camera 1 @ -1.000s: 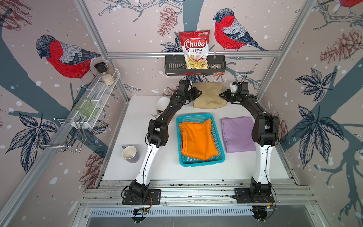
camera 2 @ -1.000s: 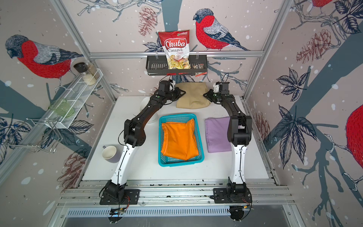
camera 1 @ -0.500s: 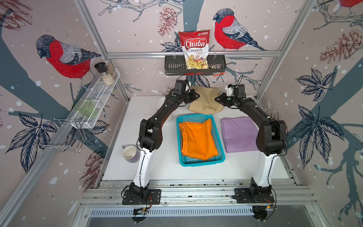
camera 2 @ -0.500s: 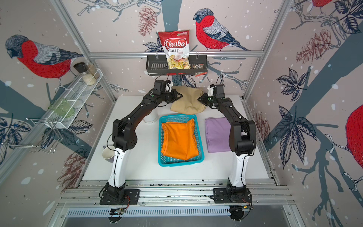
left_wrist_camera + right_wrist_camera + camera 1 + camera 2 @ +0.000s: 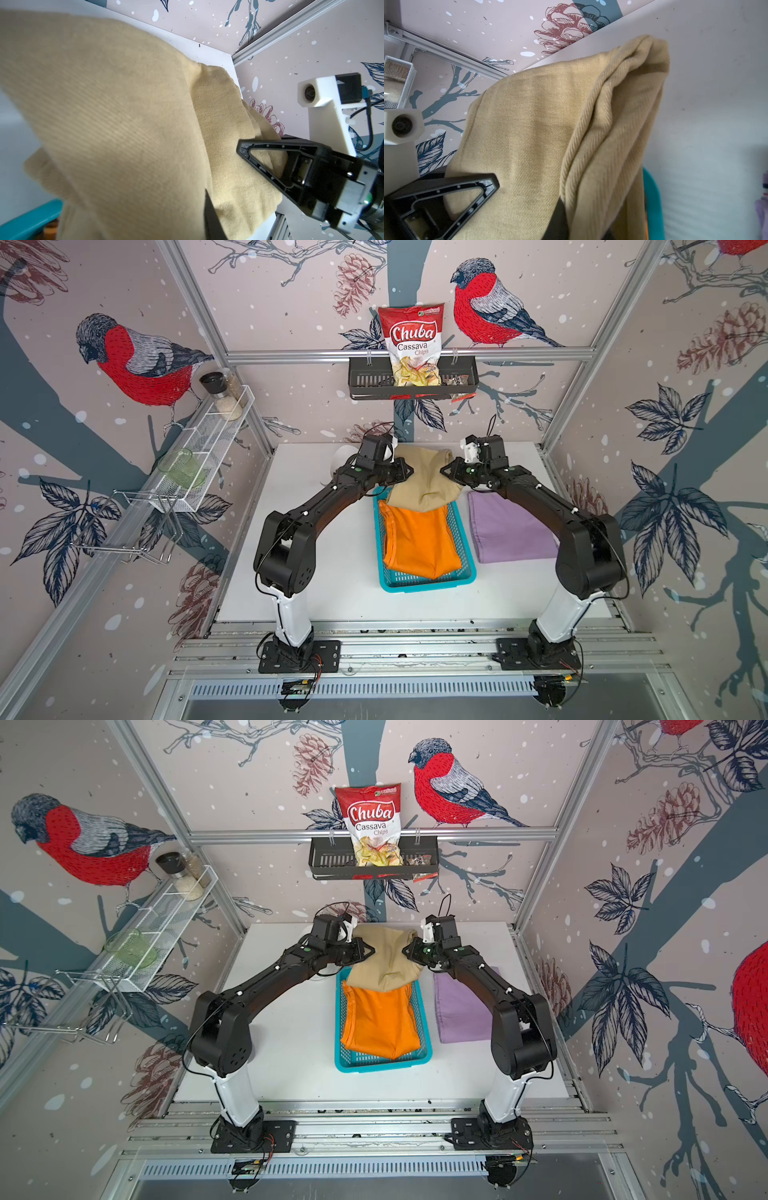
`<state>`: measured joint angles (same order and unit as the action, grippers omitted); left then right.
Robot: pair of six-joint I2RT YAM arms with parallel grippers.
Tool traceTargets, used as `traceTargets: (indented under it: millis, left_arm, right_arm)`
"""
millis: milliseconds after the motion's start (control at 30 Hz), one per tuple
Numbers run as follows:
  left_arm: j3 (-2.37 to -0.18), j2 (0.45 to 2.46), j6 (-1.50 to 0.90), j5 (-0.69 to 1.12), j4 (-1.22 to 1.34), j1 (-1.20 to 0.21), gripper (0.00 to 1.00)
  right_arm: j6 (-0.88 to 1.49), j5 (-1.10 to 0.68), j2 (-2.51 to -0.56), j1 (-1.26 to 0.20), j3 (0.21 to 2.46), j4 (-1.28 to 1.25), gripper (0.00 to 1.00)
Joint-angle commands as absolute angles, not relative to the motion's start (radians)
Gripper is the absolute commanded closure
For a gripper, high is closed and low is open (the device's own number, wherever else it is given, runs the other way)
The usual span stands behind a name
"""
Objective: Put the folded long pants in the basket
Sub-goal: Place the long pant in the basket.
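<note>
Both arms hold the thick tan folded cloth pants (image 5: pixel 424 485) aloft, over the far end of the turquoise slotted plastic basket (image 5: pixel 428 587).
Elbows bent outward, forearms converging: left gripper (image 5: pixel 409 471) and right gripper (image 5: pixel 444 472) face each other, each clamped on a side of the cloth. The orange folded pants (image 5: pixel 419 541) lie in the basket — the lilac folded pants (image 5: pixel 509 526) flat on the white table (image 5: pixel 332 593), just right of it.

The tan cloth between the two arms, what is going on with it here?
Both arms hold the tan pants up: the left gripper and the right gripper are each shut on one side. The cloth hangs over the far end of the basket, where the orange pants already lie. The purple pants lie on the table beside the basket.
</note>
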<state>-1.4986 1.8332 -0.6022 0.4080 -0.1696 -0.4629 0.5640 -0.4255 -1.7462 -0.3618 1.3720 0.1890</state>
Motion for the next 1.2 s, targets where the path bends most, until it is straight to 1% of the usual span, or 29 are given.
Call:
traceTargets:
  millis: [0, 333, 533, 867, 1100, 1133, 1167]
  left_arm:
    - [-1.432, 1.773, -0.596, 0.407, -0.078, -0.474, 1.0]
    - [-1.213, 1.586, -0.585, 0.332, -0.108, -0.503, 1.0]
    - [-1.089, 1.483, -0.593, 0.272, -0.127, -0.534, 1.0]
    - [-0.962, 1.427, -0.64, 0.251, -0.147, -0.582, 1.0]
    - [-0.895, 1.415, -0.661, 0.25, -0.176, -0.604, 1.0]
    - [-0.889, 1.415, -0.664, 0.247, -0.179, -0.611, 1.0]
    - [-0.886, 1.419, -0.666, 0.244, -0.183, -0.614, 1.0]
  right_arm:
    - [0.568, -0.381, -1.693, -0.379, 1.326, 0.111, 1.0]
    - [0.583, -0.301, -1.54, -0.455, 1.138, 0.127, 1.0]
    - [0.583, -0.244, -1.479, -0.501, 1.067, 0.158, 1.0]
    - [0.603, -0.175, -1.436, -0.587, 0.993, 0.234, 1.0]
    - [0.673, -0.17, -1.403, -0.614, 0.873, 0.171, 1.0]
    - [0.667, -0.164, -1.413, -0.612, 0.871, 0.169, 0.97]
    - [0.661, -0.159, -1.42, -0.611, 0.874, 0.172, 0.88]
